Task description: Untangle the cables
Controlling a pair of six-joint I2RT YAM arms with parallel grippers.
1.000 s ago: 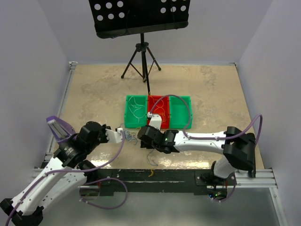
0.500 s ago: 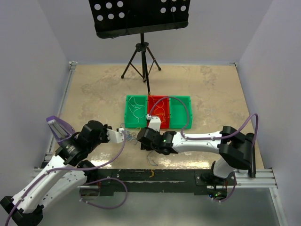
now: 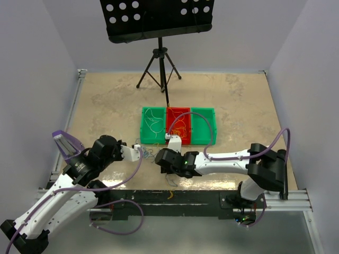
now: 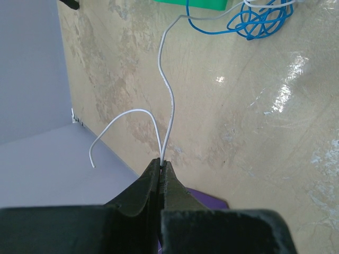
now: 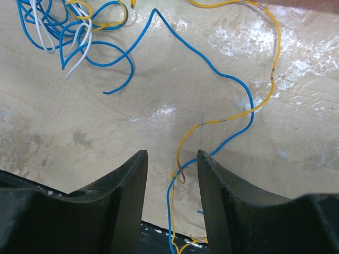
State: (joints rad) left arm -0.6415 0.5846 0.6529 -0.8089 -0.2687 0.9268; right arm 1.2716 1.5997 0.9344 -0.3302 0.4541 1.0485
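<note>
The cables (image 5: pixel 74 24), thin flexible wire strands in blue, yellow-orange and white, lie partly loosened on the beige mottled tabletop (image 5: pixel 159 111), between the two sets of jaws.

The left gripper (image 4: pixel 161 164) has its jaws pressed together on one long white wire strand (image 4: pixel 168 100). A short free end curls off to one side of the tips. The longer run climbs straight ahead of them to a small blue coiled clump of wire (image 4: pixel 259 21) far out in front.

The right gripper (image 5: pixel 172 159) has its jaws apart. A long yellow-orange strand (image 5: pixel 273 69) and a long blue strand (image 5: pixel 212 70) run side by side through the gap, and neither looks pinched. Both snake away ahead of the tips. The main knot sits forward and to one side, where blue loops, a white end and a bit of yellow cross each other.

As I judge it, the job is partway done. Several strands are drawn out long, but the knot holds together and at least three colours are wound into it. Freeing the yellow-orange strand seems to be the step in hand.

Beyond both grippers stands a three-compartment plastic tray (image 3: pixel 214 127), green, red, green. Its left green compartment (image 3: pixel 144 127) holds pale strands and its red middle compartment (image 3: pixel 170 117) holds yellow-orange ones. In the right green compartment (image 3: pixel 204 129) I can make out no strand.
</note>
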